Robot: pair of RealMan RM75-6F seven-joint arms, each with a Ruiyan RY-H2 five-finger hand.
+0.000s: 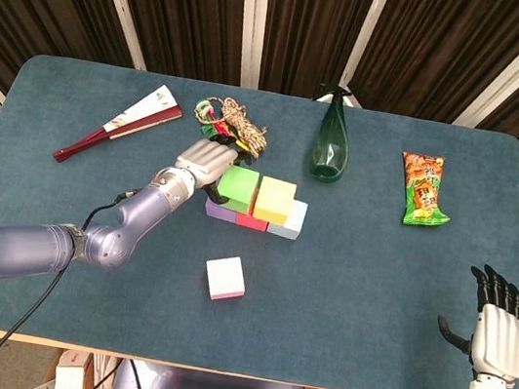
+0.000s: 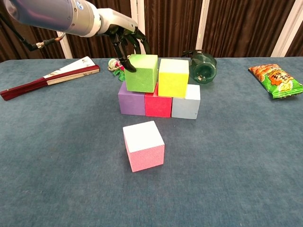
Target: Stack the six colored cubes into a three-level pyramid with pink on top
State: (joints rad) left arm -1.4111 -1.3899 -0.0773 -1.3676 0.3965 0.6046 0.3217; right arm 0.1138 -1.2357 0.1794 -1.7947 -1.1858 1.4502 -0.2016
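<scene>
A purple cube (image 2: 131,102), a red cube (image 2: 157,105) and a pale blue cube (image 2: 186,105) form a row on the table. On top sit a green cube (image 2: 141,73) and a yellow cube (image 2: 173,77), side by side. My left hand (image 2: 124,39) grips the green cube (image 1: 236,188) from above and behind, fingers curled over its far edge and thumb on its near face. The pink cube (image 2: 143,145) with a white top lies alone in front of the row. My right hand (image 1: 493,332) hovers open at the table's near right corner, far from the cubes.
A folded fan (image 1: 120,123) lies at the back left. A bundle of rope (image 1: 232,124) sits behind the cubes, a green bottle (image 1: 331,143) to their back right, and a snack bag (image 1: 423,189) further right.
</scene>
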